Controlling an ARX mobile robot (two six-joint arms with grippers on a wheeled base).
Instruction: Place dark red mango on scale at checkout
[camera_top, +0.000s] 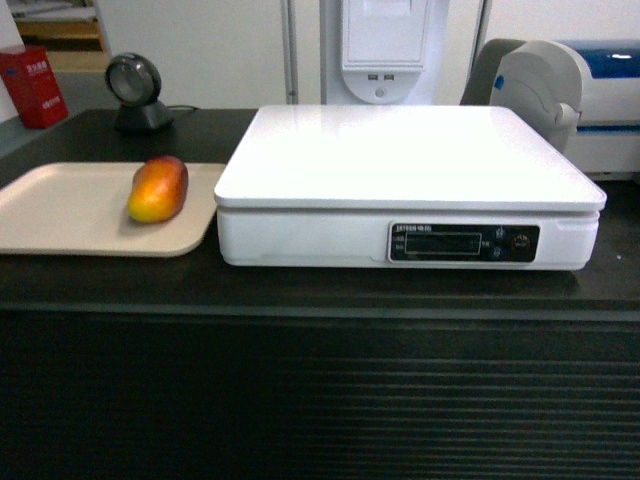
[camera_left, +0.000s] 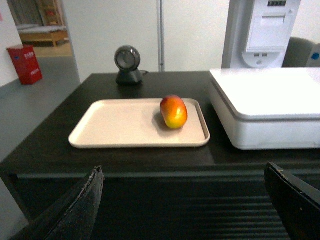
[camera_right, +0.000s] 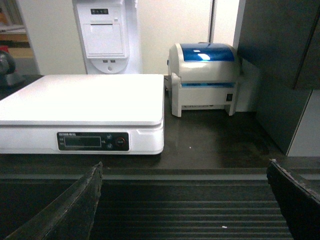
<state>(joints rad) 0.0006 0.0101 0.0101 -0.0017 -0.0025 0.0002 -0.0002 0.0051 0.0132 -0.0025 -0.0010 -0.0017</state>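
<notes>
**Mango on the tray, scale bare beside it**

We face a dark checkout (camera_top: 320, 400) counter with a horizontally ribbed front, white walls and a wall-mounted white unit (camera_top: 385, 50) behind it; on the left of the countertop lies a flat beige tray (camera_top: 60, 215), and the dark red mango (camera_top: 158, 188) rests on the tray's right part, its yellow-orange end toward us, its red end toward the far side; just right of the tray, nearly touching its edge, stands the white scale (camera_top: 408, 185), its glossy platform carrying nothing, its black display panel (camera_top: 463, 242) facing us; far left we see a round black scanner (camera_top: 136, 92) on a stand and a red box (camera_top: 33, 85) beyond it; to the right of the scale sits a white printer with a blue lid (camera_right: 204, 77).

Our left gripper (camera_left: 185, 210) hangs near the counter's front edge, released, its two dark fingers (camera_left: 80, 205) spread wide apart with nothing between them, the mango well beyond; our right gripper (camera_right: 185, 210) is likewise spread open in front of the scale and printer, empty; neither shows in the head view.
</notes>
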